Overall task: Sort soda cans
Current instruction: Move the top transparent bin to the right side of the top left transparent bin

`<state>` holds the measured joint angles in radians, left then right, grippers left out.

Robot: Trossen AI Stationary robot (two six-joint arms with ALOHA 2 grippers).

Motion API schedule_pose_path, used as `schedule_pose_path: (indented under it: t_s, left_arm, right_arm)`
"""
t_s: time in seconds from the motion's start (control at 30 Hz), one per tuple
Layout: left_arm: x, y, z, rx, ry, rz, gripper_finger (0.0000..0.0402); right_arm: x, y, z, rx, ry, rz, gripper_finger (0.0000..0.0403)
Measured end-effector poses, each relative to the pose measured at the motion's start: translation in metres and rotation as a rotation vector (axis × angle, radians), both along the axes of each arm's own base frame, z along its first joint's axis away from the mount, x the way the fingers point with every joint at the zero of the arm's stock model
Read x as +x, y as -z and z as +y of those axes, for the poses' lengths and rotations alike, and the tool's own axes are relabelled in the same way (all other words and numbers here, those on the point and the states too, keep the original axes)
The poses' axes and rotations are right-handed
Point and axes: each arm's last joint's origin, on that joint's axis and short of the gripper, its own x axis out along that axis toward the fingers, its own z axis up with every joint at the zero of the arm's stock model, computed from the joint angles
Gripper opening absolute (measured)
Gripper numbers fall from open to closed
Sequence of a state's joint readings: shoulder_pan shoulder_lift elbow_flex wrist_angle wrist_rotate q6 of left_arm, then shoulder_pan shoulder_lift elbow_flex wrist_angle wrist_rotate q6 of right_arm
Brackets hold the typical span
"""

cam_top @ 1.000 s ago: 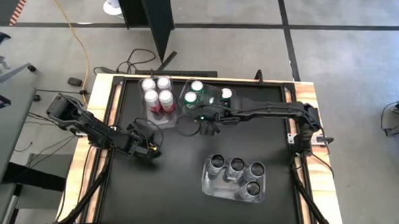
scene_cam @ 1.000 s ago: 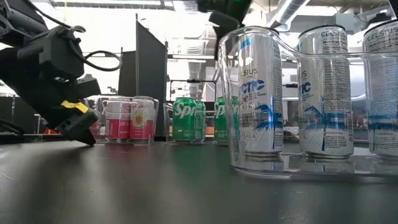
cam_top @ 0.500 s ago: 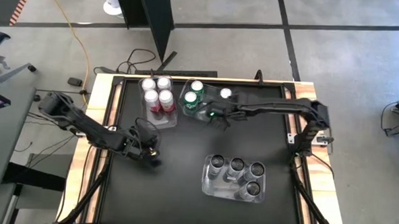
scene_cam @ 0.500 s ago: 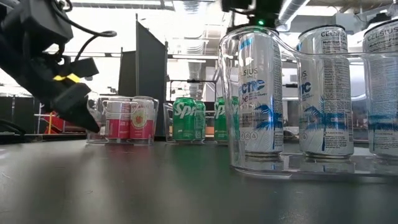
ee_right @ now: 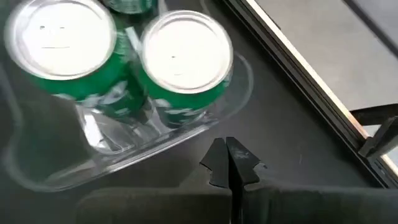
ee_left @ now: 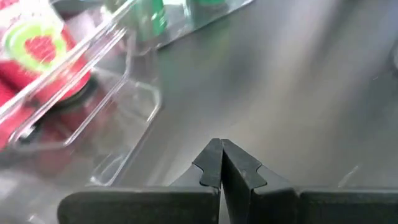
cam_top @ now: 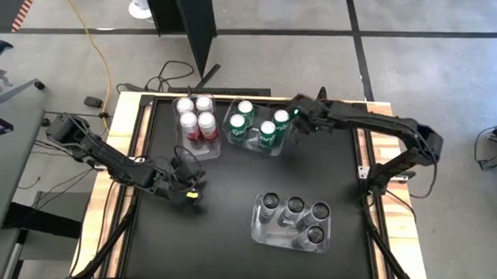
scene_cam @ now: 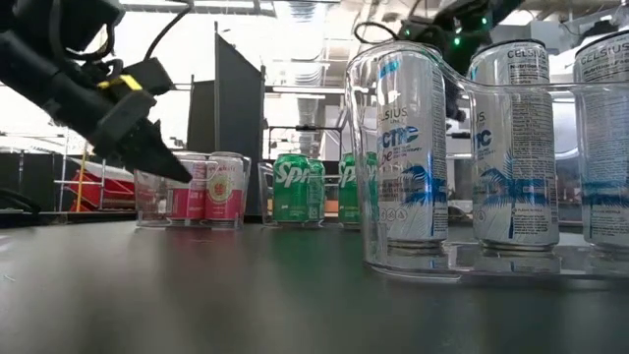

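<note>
On your black table [cam_top: 228, 231] the silver-topped soda cans sit sorted in clear bins, four red-pink [cam_top: 196, 116], four green [cam_top: 253, 123] and four silver-white [cam_top: 295, 217], while only the wrist views show the left gripper [ee_left: 221, 163] and right gripper [ee_right: 227, 160] pinched closed, empty.

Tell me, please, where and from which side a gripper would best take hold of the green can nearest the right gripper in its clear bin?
Probably from straight above, fingers closing across the upper wall just under the silver top. That green can stands upright in the clear bin, whose walls shield its lower body, and other green cans crowd it on one side. The right gripper, shut, hovers beside it.
</note>
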<state>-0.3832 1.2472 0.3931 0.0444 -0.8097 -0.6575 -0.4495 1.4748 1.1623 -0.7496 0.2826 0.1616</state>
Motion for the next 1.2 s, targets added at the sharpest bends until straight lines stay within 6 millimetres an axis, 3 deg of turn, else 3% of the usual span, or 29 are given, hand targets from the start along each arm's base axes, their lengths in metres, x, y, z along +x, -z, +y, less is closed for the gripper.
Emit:
schedule_pose_path:
  t_s: [0.23, 0.43, 0.77, 0.97, 1.1, 1.2]
  left_arm:
    - [0.011, -0.012, 0.000, 0.025, 0.055, -0.102, 0.0000]
    - [0.027, -0.027, 0.021, 0.070, 0.088, -0.198, 0.0000]
    - [0.054, -0.054, 0.076, 0.077, 0.152, -0.295, 0.0000]
    - [0.093, -0.050, 0.106, 0.081, 0.075, -0.114, 0.0000]
    - [0.114, -0.065, 0.122, 0.078, 0.094, -0.008, 0.0000]
    - [0.120, -0.076, 0.123, 0.074, 0.155, 0.057, 0.0000]
  right_arm:
    - [-0.022, 0.006, -0.044, 0.050, -0.029, -0.038, 0.0000]
    - [-0.030, 0.011, -0.068, 0.080, -0.087, -0.089, 0.0000]
    - [-0.043, 0.012, -0.082, 0.087, -0.117, -0.093, 0.0000]
    - [-0.043, 0.011, -0.083, 0.072, -0.136, -0.093, 0.0000]
    - [-0.044, 0.012, -0.082, 0.084, -0.138, -0.081, 0.0000]
    - [-0.045, 0.012, -0.082, 0.080, -0.154, -0.070, 0.0000]
